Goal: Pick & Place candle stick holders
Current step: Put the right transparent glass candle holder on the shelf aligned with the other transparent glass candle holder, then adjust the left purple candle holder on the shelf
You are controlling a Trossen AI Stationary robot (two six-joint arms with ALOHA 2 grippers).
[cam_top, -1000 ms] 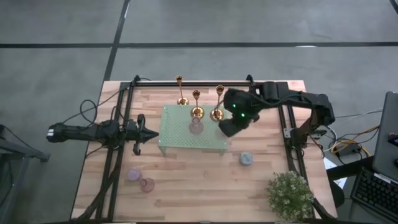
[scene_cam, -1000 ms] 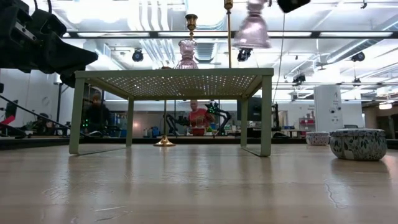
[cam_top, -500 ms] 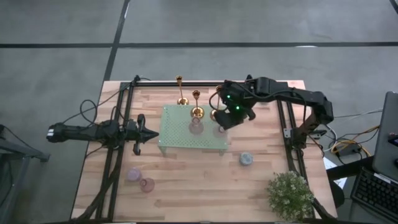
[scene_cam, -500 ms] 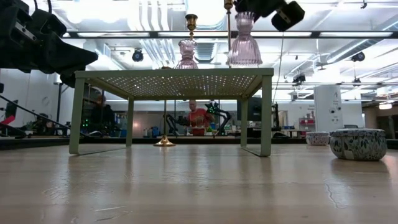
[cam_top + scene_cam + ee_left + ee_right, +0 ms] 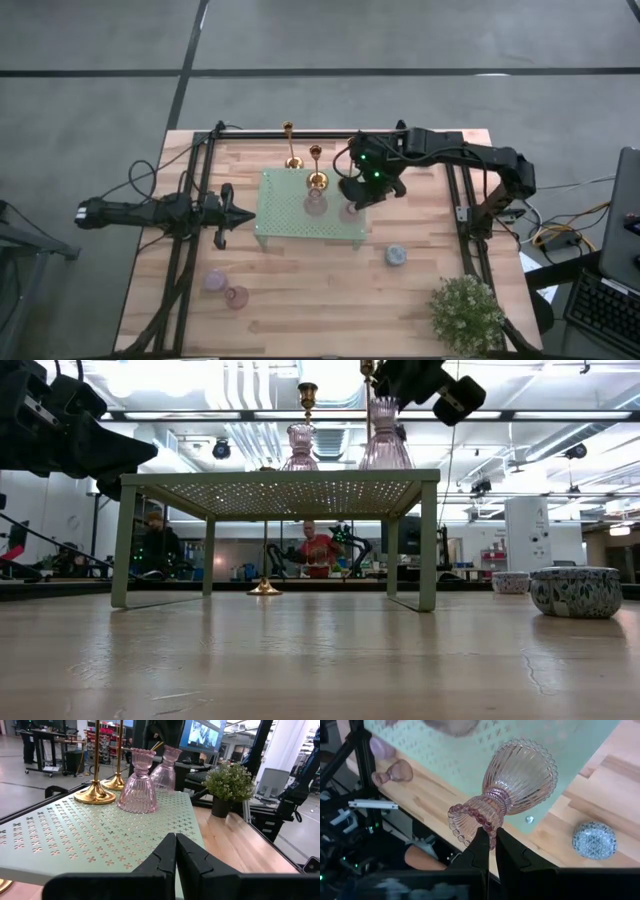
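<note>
- Three slender shiny gold candlesticks stand upright, so each long axis is vertical. On the high view's clock face, one stands on the wooden surface [image 5: 300,300] at 12 o'clock of the pale green perforated metal stand [image 5: 285,225]. This is the far gold candlestick [image 5: 290,147].
- The near gold candlestick [image 5: 316,172] stands on the stand's 12 o'clock edge. The third gold candlestick [image 5: 116,781] stands just beside it and is hidden under the right arm in the high view.
- The right pincer [image 5: 489,842] is closed tight, its tips pinching the beaded rim of a pink ribbed glass holder [image 5: 512,782]. That holder sits at the stand's 3 o'clock end and seems to rest on it.
- From this pincer the near candlestick lies at about 10 o'clock, close by.
- The left pincer [image 5: 175,840] is shut and empty, and hangs at the stand's 9 o'clock side. The candlesticks lie at about 2 o'clock from it, well apart.
- The right arm is therefore much the nearer. It would probably have to let go of the pink glass first, then take a stem from the side.
</note>
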